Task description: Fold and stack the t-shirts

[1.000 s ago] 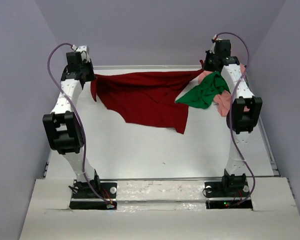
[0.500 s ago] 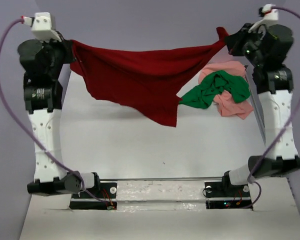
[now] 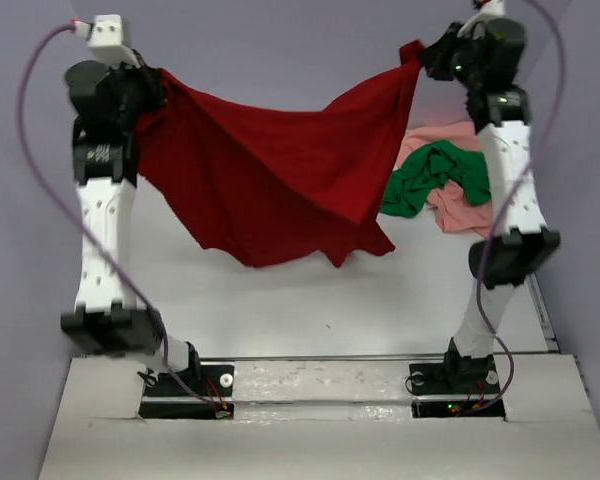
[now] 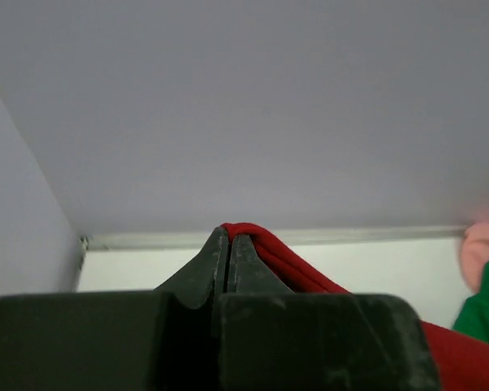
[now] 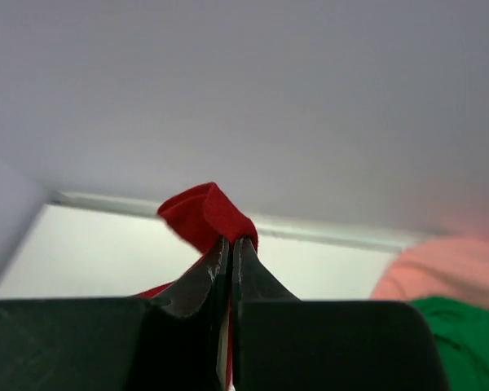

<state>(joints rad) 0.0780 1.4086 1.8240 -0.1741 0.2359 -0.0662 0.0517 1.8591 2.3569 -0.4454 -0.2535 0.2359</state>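
table (image 3: pixel 280 305): white, below
dark red t-shirt (image 3: pixel 280 170): stretched sideways between both arms
left gripper (image 4: pixel 228 240): clamped on its edge
right gripper (image 5: pixel 230 244): likewise

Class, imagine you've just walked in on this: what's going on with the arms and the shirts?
The left gripper and the right gripper are each shut on an edge of the dark red t-shirt, holding it raised between them so it hangs spread out over the table. The green t-shirt lies crumpled on the pink t-shirt at the far right of the table. Nothing is folded or stacked yet.
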